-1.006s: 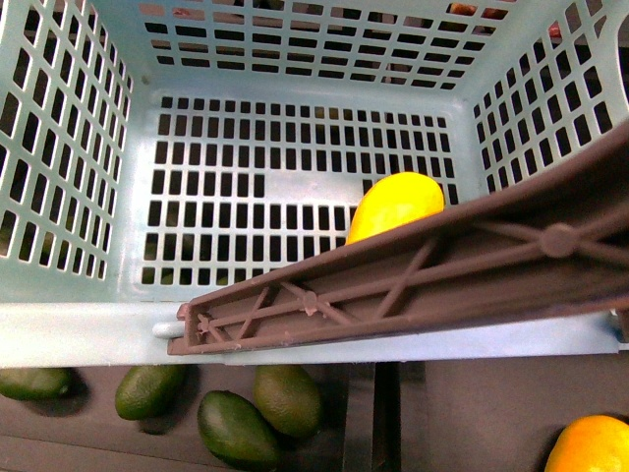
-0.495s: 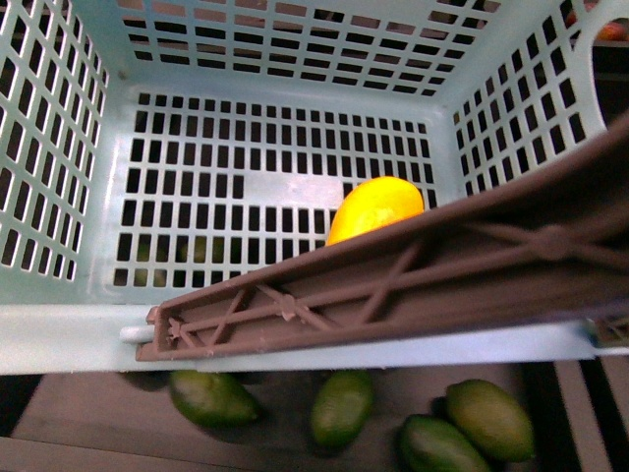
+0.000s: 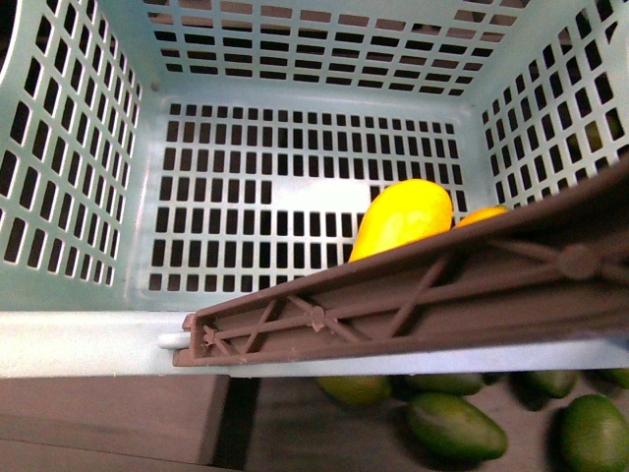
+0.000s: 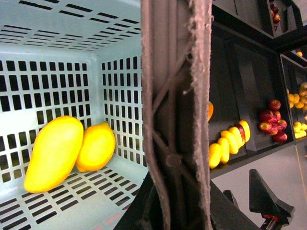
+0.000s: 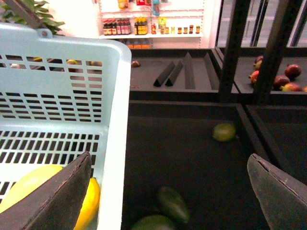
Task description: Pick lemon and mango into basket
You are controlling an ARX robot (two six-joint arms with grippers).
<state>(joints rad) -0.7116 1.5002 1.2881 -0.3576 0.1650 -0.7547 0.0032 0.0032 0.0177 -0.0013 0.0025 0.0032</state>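
The turquoise basket (image 3: 88, 339) fills the front view. The long yellow mango (image 3: 403, 216) lies on its slotted floor, and the rounder lemon (image 3: 482, 213) peeks out beside it behind the brown handle (image 3: 413, 295). In the left wrist view the mango (image 4: 53, 153) and the lemon (image 4: 96, 146) touch side by side near a corner. My left gripper (image 4: 177, 191) is shut on the handle (image 4: 177, 96). My right gripper (image 5: 170, 191) is open and holds nothing. One of its fingers (image 5: 62, 196) is over the basket's inside, and the other is over the dark shelf beyond the rim (image 5: 115, 120).
Dark green oval fruits (image 3: 457, 423) lie on the dark shelf under the basket's near edge, with more (image 5: 172, 203) beside the rim. A yellow-green fruit (image 5: 224, 132) sits farther back. Black shelving holds yellow fruits (image 4: 230, 143) and red ones (image 4: 271, 124).
The lemon now shows in the basket beside the mango; earlier only the mango was there. The green fruits below have slid rightward in the front view, and the basket has shifted slightly.
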